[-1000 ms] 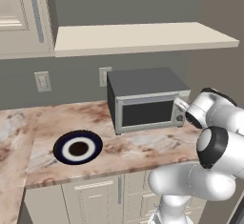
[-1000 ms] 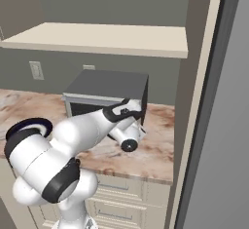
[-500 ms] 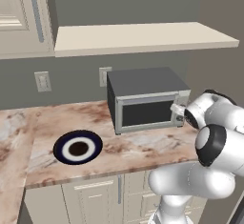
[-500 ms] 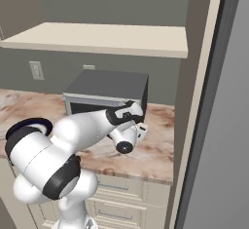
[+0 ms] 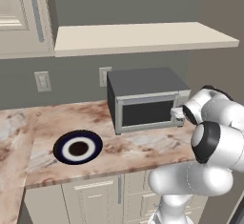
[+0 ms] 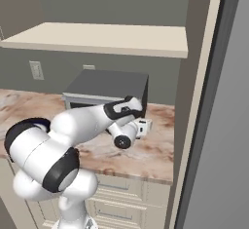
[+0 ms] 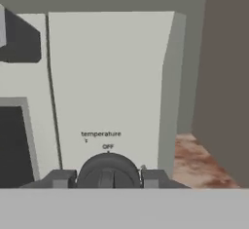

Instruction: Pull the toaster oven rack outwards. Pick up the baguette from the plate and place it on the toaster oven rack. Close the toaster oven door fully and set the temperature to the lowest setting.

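Note:
The dark grey toaster oven (image 5: 143, 82) stands on the counter with its glass door (image 5: 145, 113) closed. The rack and the baguette are hidden. The navy plate (image 5: 77, 147) lies bare to the oven's left. My gripper (image 5: 178, 112) is pressed up to the oven's right-hand panel. In the hand view a round dark temperature knob (image 7: 109, 169) sits under the words "temperature" and "OFF". My gripper (image 7: 108, 179) has one fingertip (image 7: 62, 178) against each side of the knob. From the right base view, the gripper (image 6: 143, 125) is at the front right corner of the oven (image 6: 109, 84).
A cream shelf (image 5: 143, 36) hangs over the oven. A tall brown panel (image 6: 194, 101) stands close to the oven's right side and bounds the counter (image 5: 128, 147) there. Two wall outlets (image 5: 43, 81) sit on the grey backsplash.
The hand has moved in closer to the oven's knob panel, and the jaws have narrowed onto the knob. The oven, door and plate stay as they were.

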